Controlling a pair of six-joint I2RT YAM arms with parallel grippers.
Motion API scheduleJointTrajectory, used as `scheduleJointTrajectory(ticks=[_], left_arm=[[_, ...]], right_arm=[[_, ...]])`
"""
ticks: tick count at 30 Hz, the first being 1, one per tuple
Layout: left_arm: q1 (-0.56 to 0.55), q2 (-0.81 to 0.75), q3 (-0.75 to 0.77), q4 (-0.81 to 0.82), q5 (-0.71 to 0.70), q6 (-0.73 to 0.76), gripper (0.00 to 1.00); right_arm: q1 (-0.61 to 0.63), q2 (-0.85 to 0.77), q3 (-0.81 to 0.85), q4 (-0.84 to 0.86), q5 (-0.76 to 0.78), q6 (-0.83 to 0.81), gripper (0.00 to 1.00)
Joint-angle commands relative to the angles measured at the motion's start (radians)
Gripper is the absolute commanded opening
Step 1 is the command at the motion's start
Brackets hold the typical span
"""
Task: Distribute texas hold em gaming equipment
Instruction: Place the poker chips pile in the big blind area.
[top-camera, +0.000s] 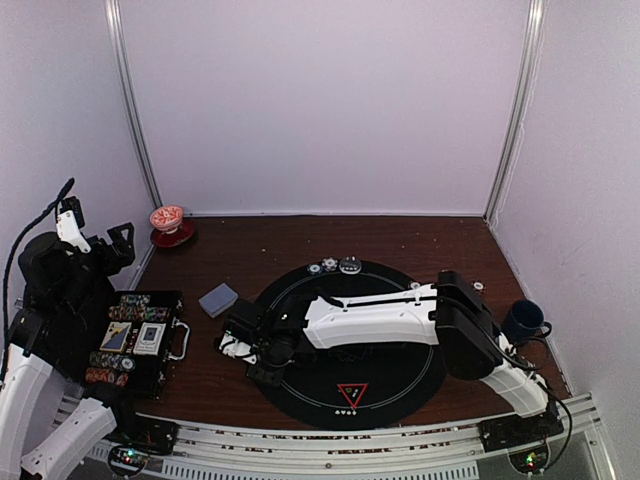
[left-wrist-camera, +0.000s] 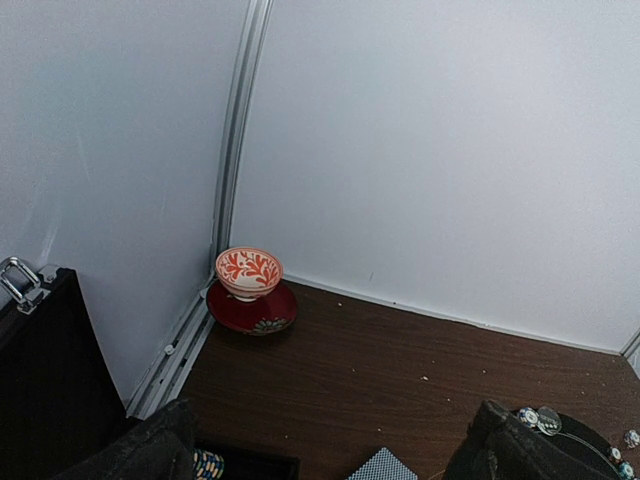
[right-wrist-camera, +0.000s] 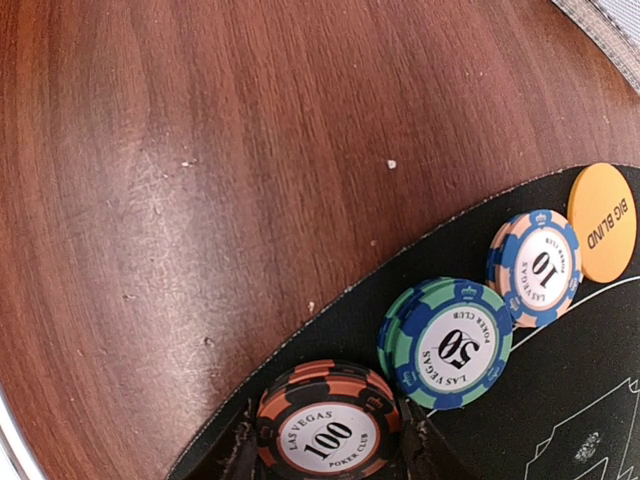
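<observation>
My right end effector (right-wrist-camera: 328, 462) was pinching the black-and-orange 100 chip stack (right-wrist-camera: 328, 428) at the bottom centre of the right wrist view. One finger pressed against each side of the stack, which sat on the curved edge of the black mat (right-wrist-camera: 520, 430). Up and to the right along that edge lay the green 50 chip stack (right-wrist-camera: 446, 343), just beside the held one, then the blue 10 chip stack (right-wrist-camera: 536, 266), and beside that the orange Big Blind button (right-wrist-camera: 604, 222). From above, my right arm reached across the mat to its left rim. The grey-blue deck of cards (top-camera: 218, 299) lay on the bare table (top-camera: 300, 240), up and left of that end effector and apart from it. A few more chips (top-camera: 331, 265) sat at the mat's top rim, and the red triangle marker (top-camera: 352, 393) lay near its bottom. My left end effector (left-wrist-camera: 335, 450) was spread wide and held nothing. It hung at the left of the top view above the open black case (top-camera: 140, 340) of chips, facing the red-and-white cup (left-wrist-camera: 249, 272) on its saucer in the corner.
</observation>
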Motion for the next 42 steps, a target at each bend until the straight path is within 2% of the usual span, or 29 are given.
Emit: scheduleJointTrajectory(ticks=[1,28,42], left_arm=[[0.011,-0.005,-0.007,0.058,0.01,-0.005,0.98],[0.011,-0.005,-0.007,0.058,0.011,-0.004,0.98],[0.011,-0.005,-0.007,0.058,0.012,-0.004,0.98]], right_arm=[[-0.005,0.025,0.005,-0.009,0.077,-0.01,0.38],[0.012,-0.026,-0.008,-0.022,0.088,-0.03,0.51],[0.014,-0.012,-0.015,-0.043,0.023,-0.025,0.5]])
